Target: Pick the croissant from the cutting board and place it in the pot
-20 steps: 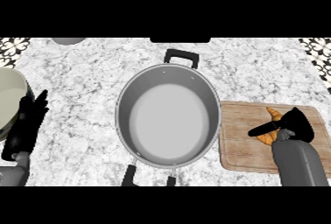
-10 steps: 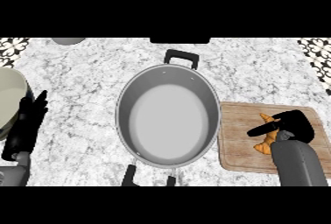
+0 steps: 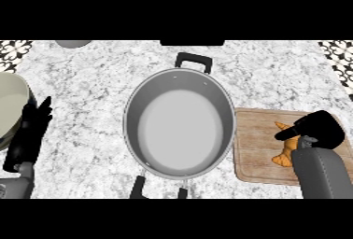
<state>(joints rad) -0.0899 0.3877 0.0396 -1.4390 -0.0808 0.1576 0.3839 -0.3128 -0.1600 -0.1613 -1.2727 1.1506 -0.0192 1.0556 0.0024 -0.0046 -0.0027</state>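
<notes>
- Sitting early in the task, by the look of it: croissant (image 3: 284,150) lying on the cutting board (image 3: 257,149), not yet lifted.
- Covering part of the croissant from above: right hand (image 3: 318,130), fingers curling down over it, seemingly closing on it; the pastry's tips and much of its middle peeking out to the left of and below the palm.
- Waiting with nothing inside: pot (image 3: 179,127), standing just left of the right hand, beside the board.
- Remaining, judging from this: lifting the croissant, carrying it leftward over the rim, letting it go inside.
- Resting open, fingers straight and pointing up: left hand (image 3: 33,126), well apart from the pot, holding nothing.
- Counting: one croissant, one cutting board, one pot with two black handles, two hands, all over one marble worktop (image 3: 276,74).
</notes>
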